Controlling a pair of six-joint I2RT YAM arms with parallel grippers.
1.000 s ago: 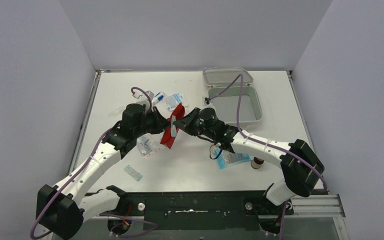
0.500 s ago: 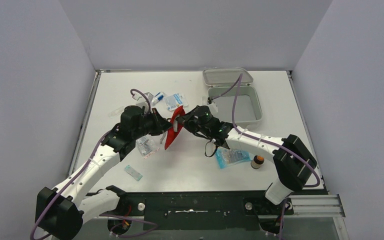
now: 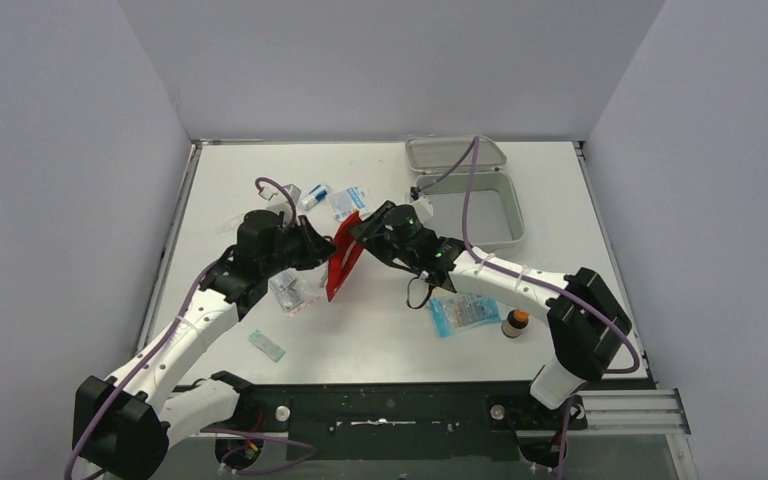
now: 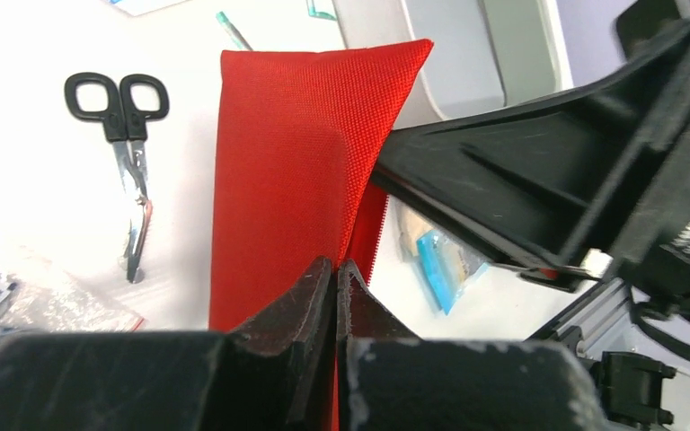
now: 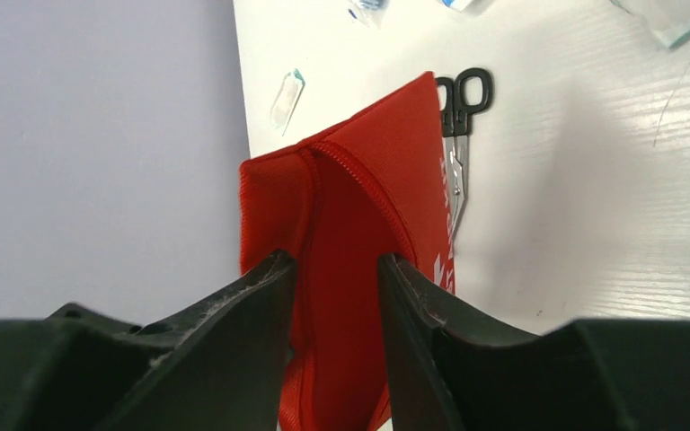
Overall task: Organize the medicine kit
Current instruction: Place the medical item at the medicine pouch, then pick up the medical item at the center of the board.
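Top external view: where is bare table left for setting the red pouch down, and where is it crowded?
Bare: the near centre between the small strip and blue packet; the far-left corner, left of the packets; the medicine kit's floor. Crowded: around the red pouch, with those packets behind and a plastic bag beside it.

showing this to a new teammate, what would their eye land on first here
The red pouch, held up on edge at the middle of the white table. The left gripper pinches one edge shut, while the right gripper straddles its other end with jaws parted. Behind on the right, the medicine kit lies open and looks empty.
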